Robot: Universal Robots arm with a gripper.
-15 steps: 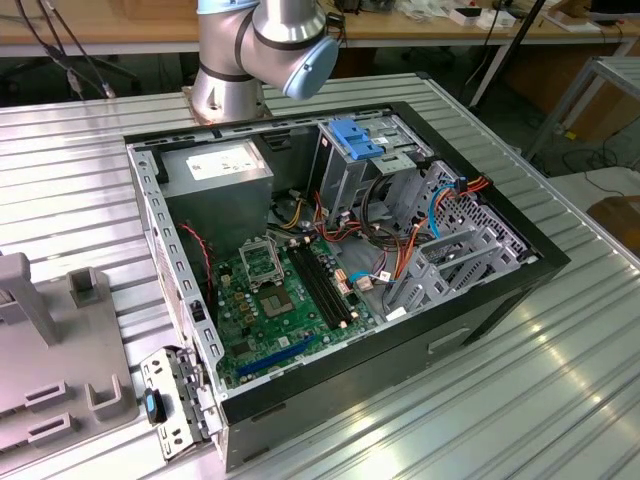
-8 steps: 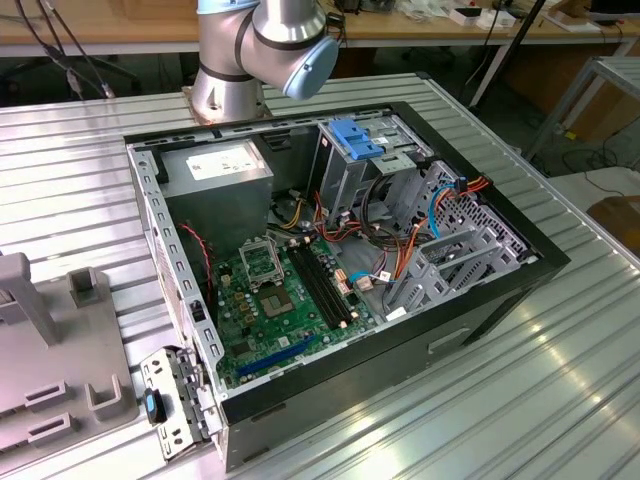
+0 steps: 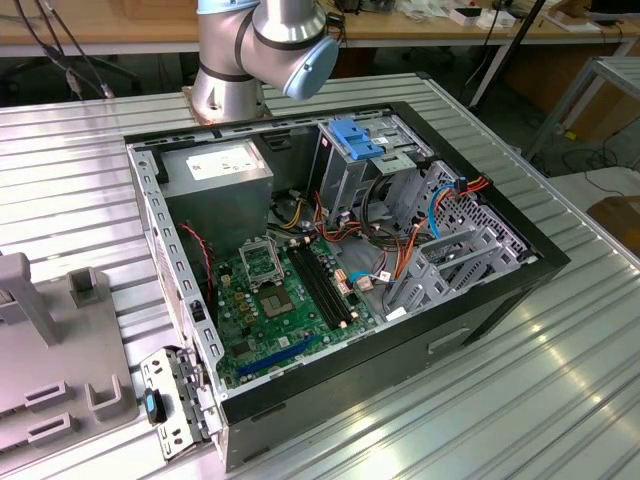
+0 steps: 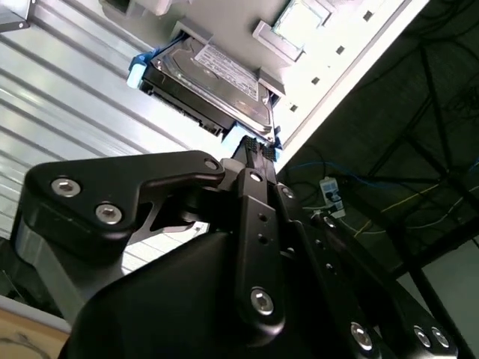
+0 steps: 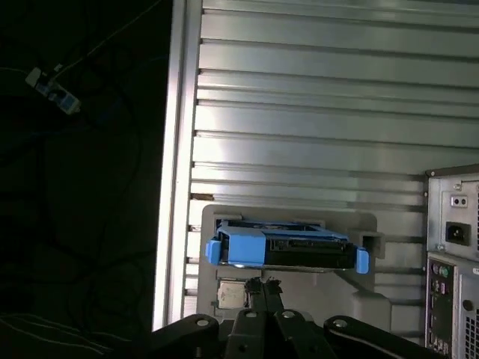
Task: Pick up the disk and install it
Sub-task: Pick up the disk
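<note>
The disk (image 5: pixel 288 250) is a dark drive framed by a bright blue carrier. It stands upright in a pale grey holder (image 5: pixel 367 224) on the ribbed metal table. The second wrist view shows the disk (image 4: pixel 213 82) from above, label facing sideways. My gripper (image 5: pixel 262 286) hangs just short of the disk's near edge, with its two thin fingertips (image 5: pixel 254 284) drawn together and nothing visible between them. In the second wrist view the gripper (image 4: pixel 254 149) almost touches the disk's near corner. The disk rests in the holder, not lifted.
The open computer case (image 3: pixel 350 260) lies on the table with motherboard, cables and a grey drive cage topped by a blue bracket (image 3: pixel 355 140). Its rear panel (image 5: pixel 453 247) stands beside the holder. The arm's base (image 3: pixel 265 40) is behind the case. A grey fixture (image 3: pixel 60 350) sits at the exterior view's left. The table edge (image 5: pixel 176 187) runs close to the holder.
</note>
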